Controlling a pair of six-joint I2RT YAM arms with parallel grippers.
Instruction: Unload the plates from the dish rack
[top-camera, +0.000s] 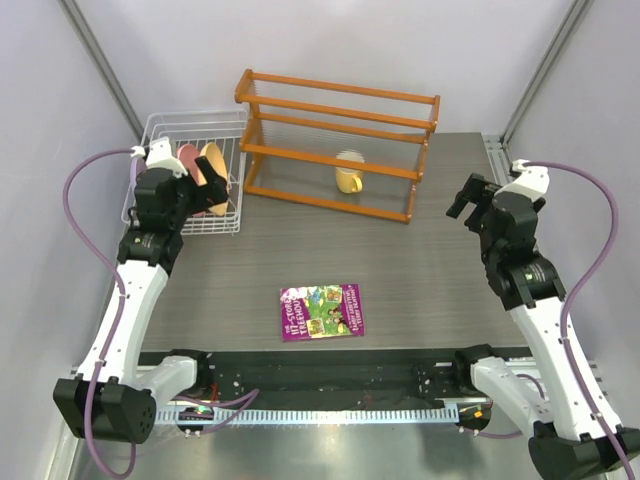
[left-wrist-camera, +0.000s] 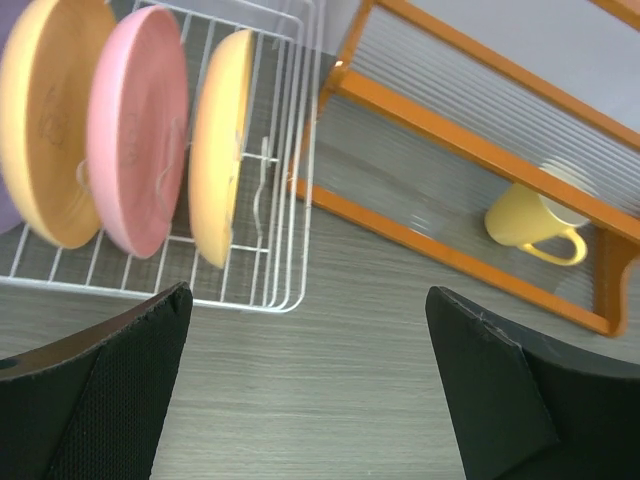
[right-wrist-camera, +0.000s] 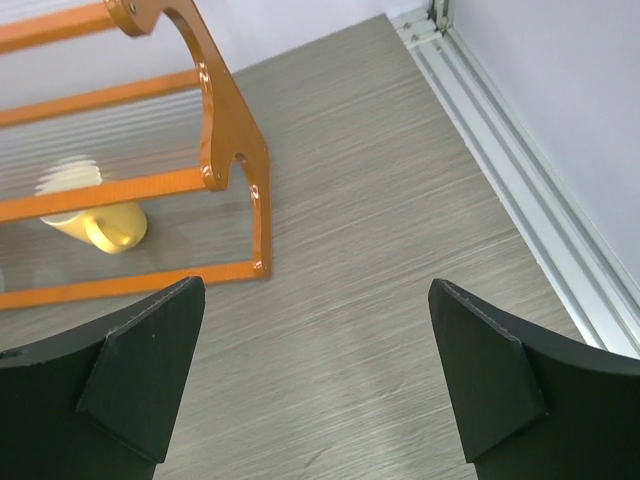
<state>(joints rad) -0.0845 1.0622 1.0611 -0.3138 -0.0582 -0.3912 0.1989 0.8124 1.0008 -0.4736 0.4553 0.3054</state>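
The desk (top-camera: 420, 270) is a dark grey wood-grain top, boxed in by pale, plain walls with metal posts running up the corners. A ribbed aluminium rail (right-wrist-camera: 520, 190) runs along its right edge.

In the far left corner sits the white wire dish rack (top-camera: 158, 128). The plates stand on edge inside it: a purple plate, a yellow-orange plate (left-wrist-camera: 50, 120), a pink plate (left-wrist-camera: 135, 130) and a second yellow-orange plate (left-wrist-camera: 220, 140), side by side in the wires.

The left pincer (left-wrist-camera: 308, 295) hangs at the rack's near right corner, its jaws spread wide and holding nothing.

Just right of the dish rack stands an orange wooden shelf rack (top-camera: 340, 145) with a yellow mug (top-camera: 348, 178) on its lower level. A purple picture book (top-camera: 322, 311) lies flat near the front middle of the desk.

The right pincer (right-wrist-camera: 315, 290) hovers over bare desk near the shelf rack's right end, also wide and holding nothing.
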